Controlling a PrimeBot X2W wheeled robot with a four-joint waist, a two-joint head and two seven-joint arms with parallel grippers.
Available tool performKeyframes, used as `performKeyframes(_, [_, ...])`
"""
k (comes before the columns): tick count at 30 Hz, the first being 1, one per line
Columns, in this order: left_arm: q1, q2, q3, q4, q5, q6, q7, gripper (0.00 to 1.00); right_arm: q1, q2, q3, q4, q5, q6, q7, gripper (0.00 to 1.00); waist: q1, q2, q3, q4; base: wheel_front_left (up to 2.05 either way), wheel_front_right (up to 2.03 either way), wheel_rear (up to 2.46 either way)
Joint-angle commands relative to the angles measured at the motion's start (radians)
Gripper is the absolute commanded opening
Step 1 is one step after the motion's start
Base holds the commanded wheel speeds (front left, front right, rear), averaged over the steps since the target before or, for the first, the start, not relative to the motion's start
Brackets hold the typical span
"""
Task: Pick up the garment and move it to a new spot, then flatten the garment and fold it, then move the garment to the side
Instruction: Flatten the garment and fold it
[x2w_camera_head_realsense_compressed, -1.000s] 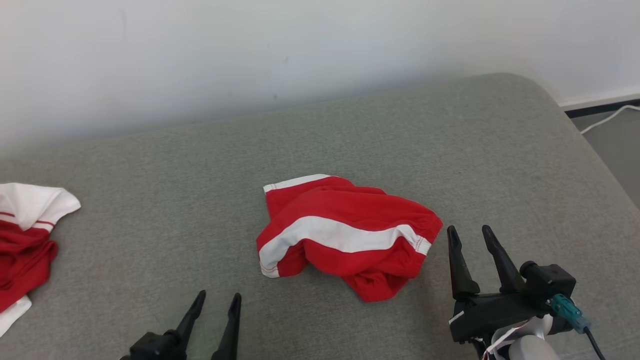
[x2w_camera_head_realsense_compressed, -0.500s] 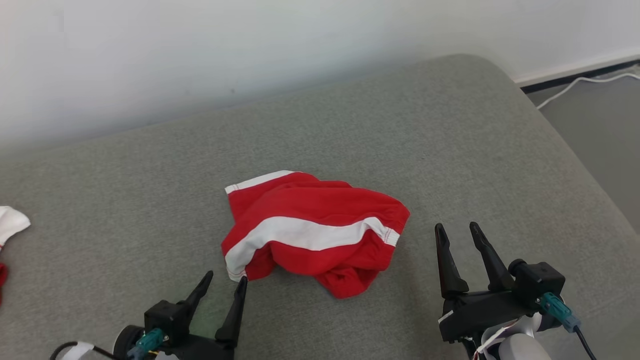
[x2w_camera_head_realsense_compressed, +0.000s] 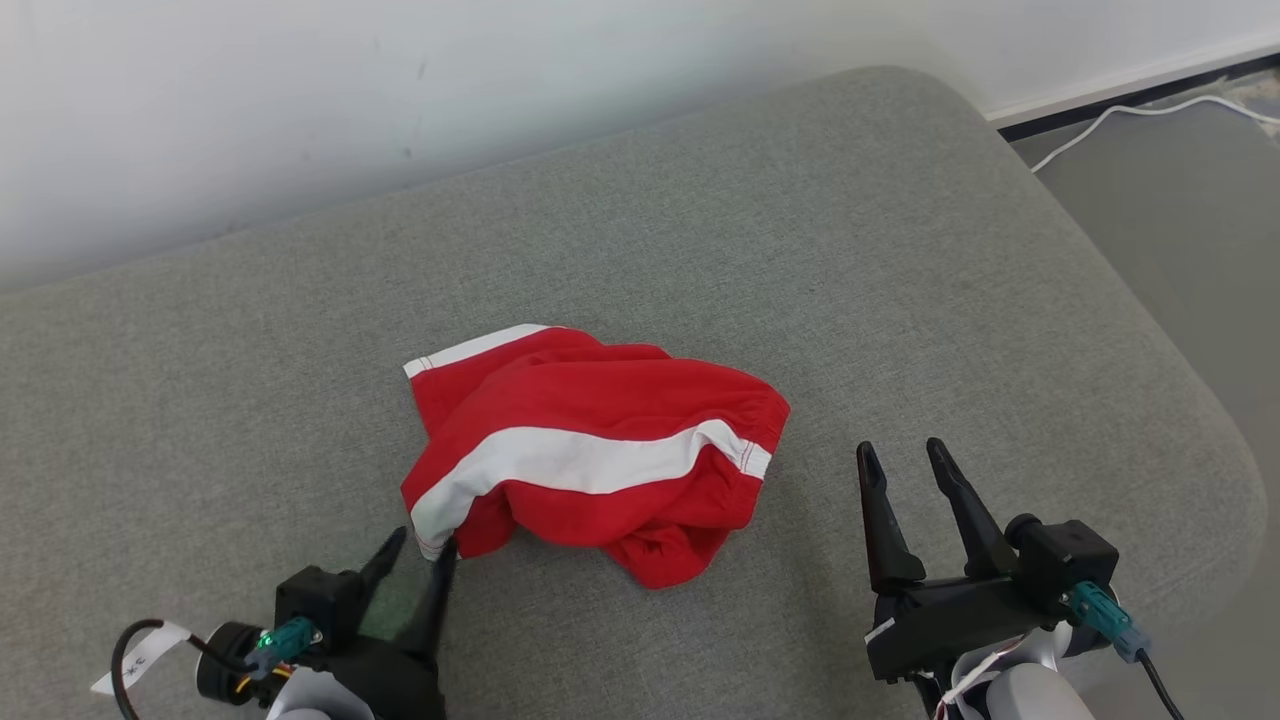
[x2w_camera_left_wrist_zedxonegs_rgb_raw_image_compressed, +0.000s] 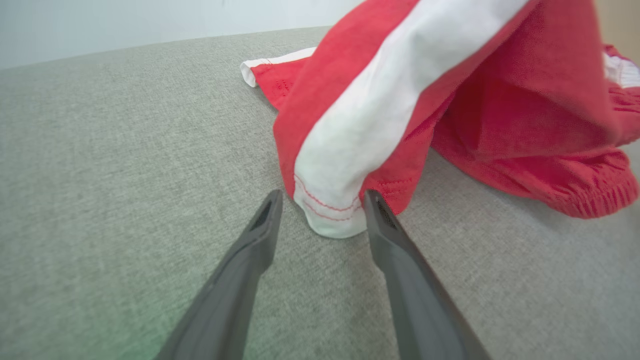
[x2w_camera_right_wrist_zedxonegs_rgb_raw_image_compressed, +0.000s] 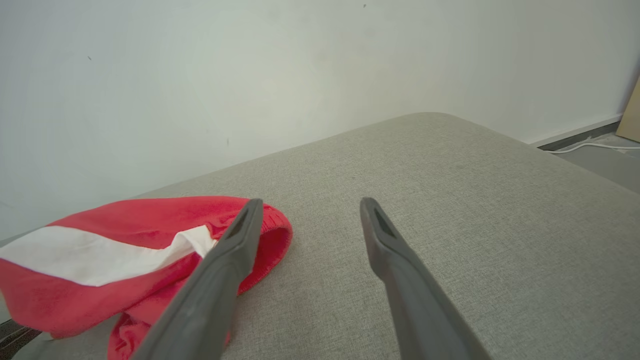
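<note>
In the left wrist view, the garment (x2w_camera_left_wrist_zedxonegs_rgb_raw_image_compressed: 380, 110) runs off the top and right edges past the left fingers (x2w_camera_left_wrist_zedxonegs_rgb_raw_image_compressed: 395, 260), and its far folds look blurry. In the right wrist view, part of the garment hides behind one of the right fingers (x2w_camera_right_wrist_zedxonegs_rgb_raw_image_compressed: 220, 270) and is cut off at the left edge. The white cable (x2w_camera_head_realsense_compressed: 1098, 114), far beyond the right fingers, leaves the picture at the side.

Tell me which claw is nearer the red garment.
Left. The left claw straddles the garment at its near white-striped corner, open. The right claw hangs open off its right edge, apart from it.
</note>
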Motion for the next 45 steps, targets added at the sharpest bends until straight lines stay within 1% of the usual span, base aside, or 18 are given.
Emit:
performKeyframes(1, [-0.014,0.005,-0.002,0.005,0.006,0.000,-0.007,0.00,-0.002,0.002,-0.003,-0.004,-0.007,0.001,-0.003,1.00,-0.0001,-0.0001,0.003,0.001,0.00,0.00,0.00])
performKeyframes(5, [-0.014,-0.001,-0.016,-0.002,0.008,-0.002,-0.007,0.00,0.004,0.005,-0.010,0.002,-0.009,0.001,-0.003,1.00,-0.0001,-0.0001,-0.002,0.021,0.00,0.00,0.00])
performKeyframes(9, [0.003,-0.003,-0.009,-0.046,0.007,-0.001,-0.007,0.00,0.009,0.007,-0.008,0.004,-0.007,0.001,-0.003,1.00,-0.0001,-0.0001,-0.015,0.051,0.00,0.00,0.00])
performKeyframes(15, [0.052,-0.007,-0.005,-0.143,0.022,0.008,-0.007,0.00,0.029,0.007,-0.014,0.013,0.001,0.001,-0.003,1.00,-0.0001,-0.0001,-0.053,0.122,0.00,0.00,0.00])
performKeyframes(24, [0.146,0.027,-0.021,-0.234,0.048,0.020,-0.005,0.00,0.049,0.008,-0.013,0.022,0.010,0.001,-0.003,1.00,-0.0001,-0.0001,-0.090,0.233,0.00,0.00,0.00])
performKeyframes(32, [0.221,0.044,-0.028,-0.230,0.043,0.029,-0.005,0.00,0.054,0.004,-0.002,0.031,0.009,0.001,-0.003,1.00,-0.0001,-0.0001,-0.099,0.284,0.00,0.00,0.00])
performKeyframes(33, [0.227,0.043,-0.031,-0.229,0.043,0.029,-0.005,0.25,0.054,0.002,-0.001,0.033,0.010,0.001,-0.003,1.00,-0.0001,-0.0001,-0.101,0.288,0.00,0.00,0.00])
performKeyframes(34, [0.232,0.040,-0.032,-0.227,0.040,0.030,-0.005,0.60,0.054,0.001,-0.001,0.034,0.010,0.001,-0.003,1.00,-0.0001,-0.0001,-0.102,0.291,0.00,0.00,0.00])
performKeyframes(35, [0.237,0.037,-0.032,-0.222,0.036,0.030,-0.005,1.00,0.054,-0.001,0.000,0.035,0.010,0.001,-0.003,1.00,-0.0001,-0.0001,-0.103,0.294,0.00,0.00,0.00])
performKeyframes(40, [0.264,0.021,-0.026,-0.234,0.012,0.035,-0.006,1.00,0.056,-0.009,0.000,0.040,0.012,0.001,-0.003,1.00,-0.0001,-0.0001,-0.116,0.302,0.00,0.00,0.00])
performKeyframes(45, [0.317,0.006,-0.011,-0.284,-0.005,0.044,-0.006,1.00,0.064,-0.013,-0.002,0.036,0.015,0.001,-0.003,1.00,-0.0001,-0.0001,-0.130,0.311,0.00,0.00,0.00])
